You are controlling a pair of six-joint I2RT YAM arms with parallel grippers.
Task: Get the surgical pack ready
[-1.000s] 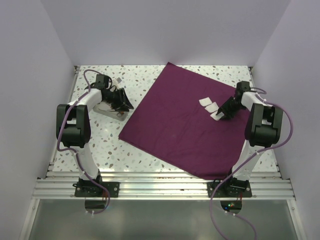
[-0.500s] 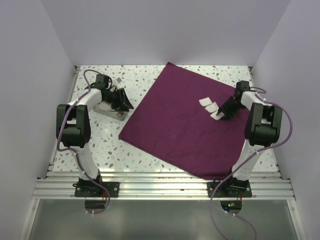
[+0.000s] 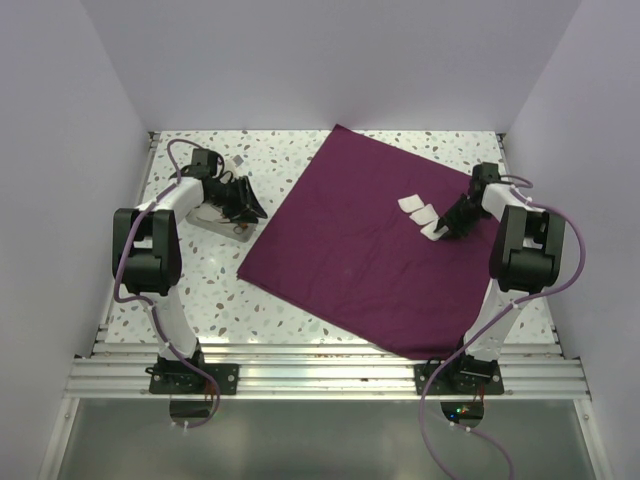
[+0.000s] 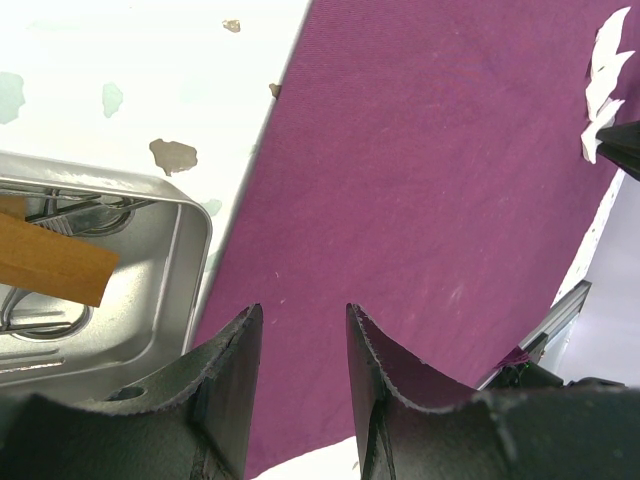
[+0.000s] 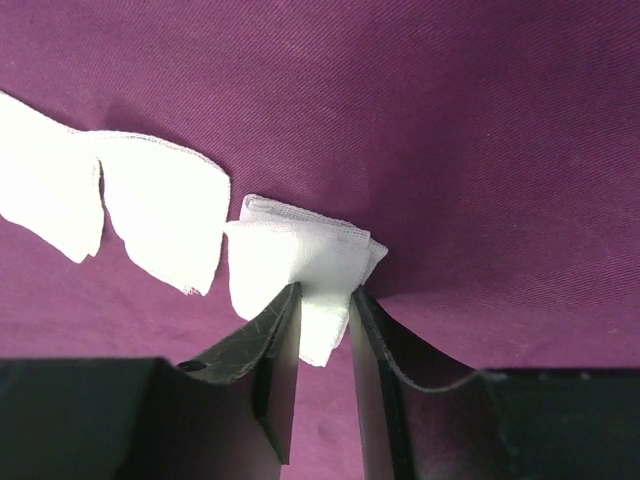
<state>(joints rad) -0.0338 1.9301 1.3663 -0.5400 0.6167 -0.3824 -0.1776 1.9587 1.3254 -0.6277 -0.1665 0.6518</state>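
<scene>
The plum-purple cloth (image 3: pixel 370 250) of the surgical pack lies flat as a large sheet, tilted like a diamond. Three white gauze pieces sit in a row on its right part. My right gripper (image 3: pixel 443 230) (image 5: pixel 323 290) is down on the cloth, closing on the nearest gauze (image 5: pixel 300 255), which bunches up between the fingertips. The other two gauze pieces (image 5: pixel 165 205) (image 5: pixel 40 190) lie flat to its left. My left gripper (image 3: pixel 250 205) (image 4: pixel 303 315) stands open and empty over the cloth's left edge (image 4: pixel 430 200), beside the metal tray (image 3: pixel 222 222) (image 4: pixel 190 215).
The tray holds metal instruments (image 4: pixel 75 210) and a flat wooden stick (image 4: pixel 50 262). White walls close in the speckled table (image 3: pixel 200 290) on the left, back and right. A metal rail (image 3: pixel 320 370) runs along the near edge.
The right gripper's fingers have closed in on the nearest gauze. The left arm has not moved.
</scene>
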